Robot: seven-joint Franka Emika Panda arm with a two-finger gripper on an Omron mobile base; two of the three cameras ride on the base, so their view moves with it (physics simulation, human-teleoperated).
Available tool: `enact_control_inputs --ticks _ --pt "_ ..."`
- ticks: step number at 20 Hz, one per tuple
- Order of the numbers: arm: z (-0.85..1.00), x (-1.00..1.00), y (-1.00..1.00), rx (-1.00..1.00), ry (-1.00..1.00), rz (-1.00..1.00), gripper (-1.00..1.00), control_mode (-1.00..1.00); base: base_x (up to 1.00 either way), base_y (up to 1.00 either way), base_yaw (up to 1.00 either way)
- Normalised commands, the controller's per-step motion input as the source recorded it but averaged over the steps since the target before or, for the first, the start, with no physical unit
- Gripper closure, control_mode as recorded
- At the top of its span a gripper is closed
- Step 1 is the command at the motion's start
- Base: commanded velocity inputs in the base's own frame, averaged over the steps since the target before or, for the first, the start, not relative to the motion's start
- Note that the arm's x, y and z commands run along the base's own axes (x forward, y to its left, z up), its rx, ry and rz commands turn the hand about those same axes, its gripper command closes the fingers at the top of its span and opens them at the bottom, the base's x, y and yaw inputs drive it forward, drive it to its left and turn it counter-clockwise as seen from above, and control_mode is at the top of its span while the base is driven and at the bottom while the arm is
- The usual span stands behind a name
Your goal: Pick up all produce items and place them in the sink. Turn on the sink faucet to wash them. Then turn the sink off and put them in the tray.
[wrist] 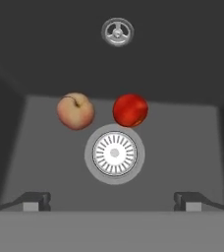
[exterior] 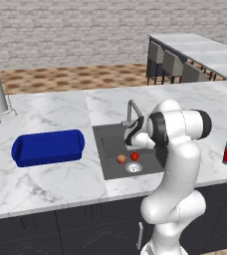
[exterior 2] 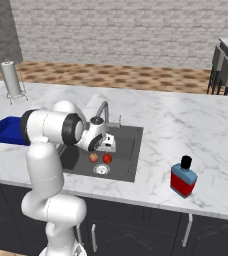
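Hand view: peach [wrist: 75,111] and apple [wrist: 130,110] side by side in sink [wrist: 35,142], just past drain [wrist: 114,153]. End effector [wrist: 113,201] wide open above, gripping nothing. Tray [exterior: 48,147] left on surface [exterior: 51,184].

Two fruits [wrist: 75,111], one sink [exterior: 103,149], one faucet [exterior: 131,110], one tray [exterior: 48,147], one bottle [exterior 2: 183,177]

place: kitchen | cues: marble counter [exterior: 46,119], sink [exterior: 105,149], faucet [exterior: 131,110], stools [exterior: 172,62]
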Motion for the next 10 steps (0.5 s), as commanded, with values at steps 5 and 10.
enact_control_inputs --ticks 5,10 --pt "-0.34 0.13 0.0 0.0 0.0 0.0 -1.0 -1.0 0.0 0.0 0.0" --pt "-0.17 0.22 -0.02 0.0 0.0 0.0 -1.0 -1.0 0.0 0.0 0.0"
